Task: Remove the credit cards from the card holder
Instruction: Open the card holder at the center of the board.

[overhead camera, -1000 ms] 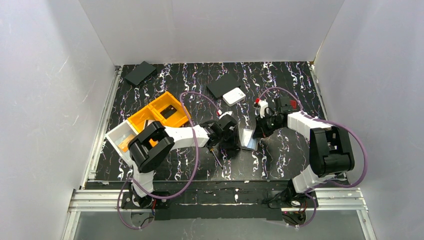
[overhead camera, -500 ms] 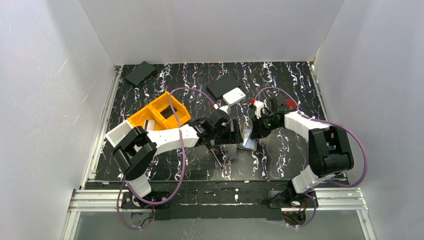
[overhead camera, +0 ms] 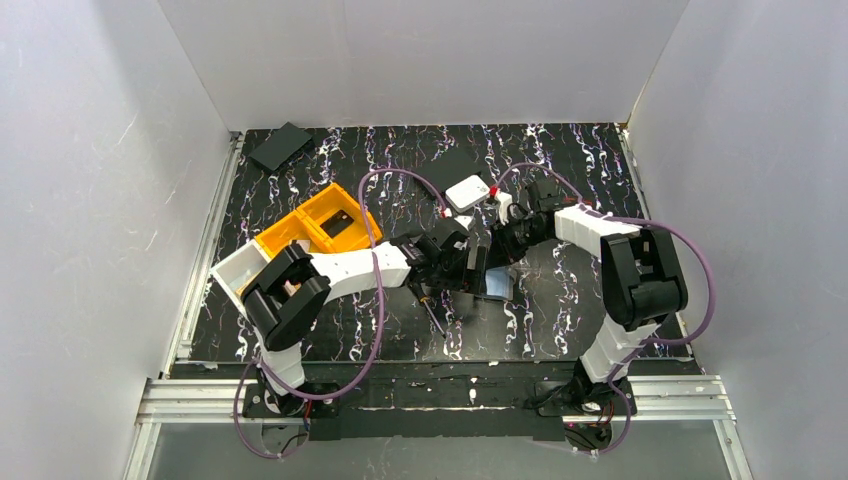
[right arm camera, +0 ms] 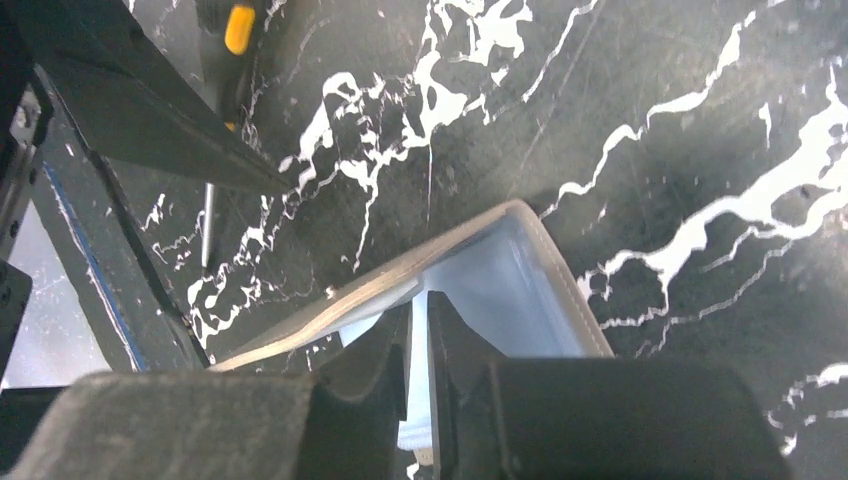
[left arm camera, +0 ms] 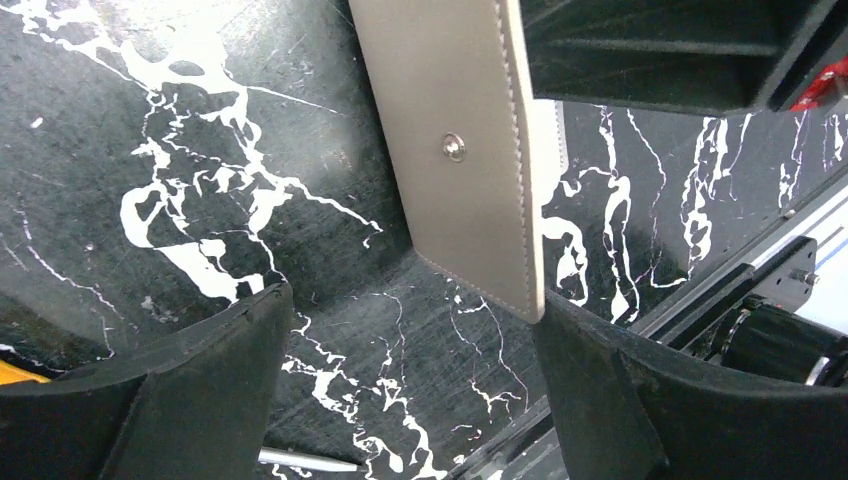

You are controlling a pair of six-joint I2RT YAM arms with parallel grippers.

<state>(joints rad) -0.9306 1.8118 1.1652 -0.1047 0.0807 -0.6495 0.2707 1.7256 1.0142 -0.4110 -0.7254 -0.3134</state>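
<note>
As seen from above, totals 2 arms, 2 grippers, 1 card holder, 1 screwdriver, 1 white square box, 2 flat black rectangles, 2 yellow bins and 1 white bin. Puts the left gripper [overhead camera: 472,266] and the right gripper [overhead camera: 502,247] close together at mid-table, just over the card holder [overhead camera: 497,287], pale blue side showing. Lays the screwdriver [overhead camera: 432,316] near it, towards the left arm. Sets the white square box [overhead camera: 467,192] farther back, 1 of the flat black rectangles [overhead camera: 280,146] in the far left corner and the other just behind the box. Lines up the yellow bins [overhead camera: 318,226] and the white bin [overhead camera: 238,270] along the left.

Through the left wrist camera, shows 2 fingers [left arm camera: 200,390] far apart, jaws wide, with 1 taupe flap bearing 1 snap stud [left arm camera: 455,148] between them. Cannot tell whether its lower corner touches a finger.

Through the right wrist camera, shows the holder spread in a V. Shows 2 fingers [right arm camera: 365,375] reaching into it, nearly together, 1 thin pale strip [right arm camera: 416,400] in the slit. Cannot tell whether a credit card or lining, nor whether clamped.
</note>
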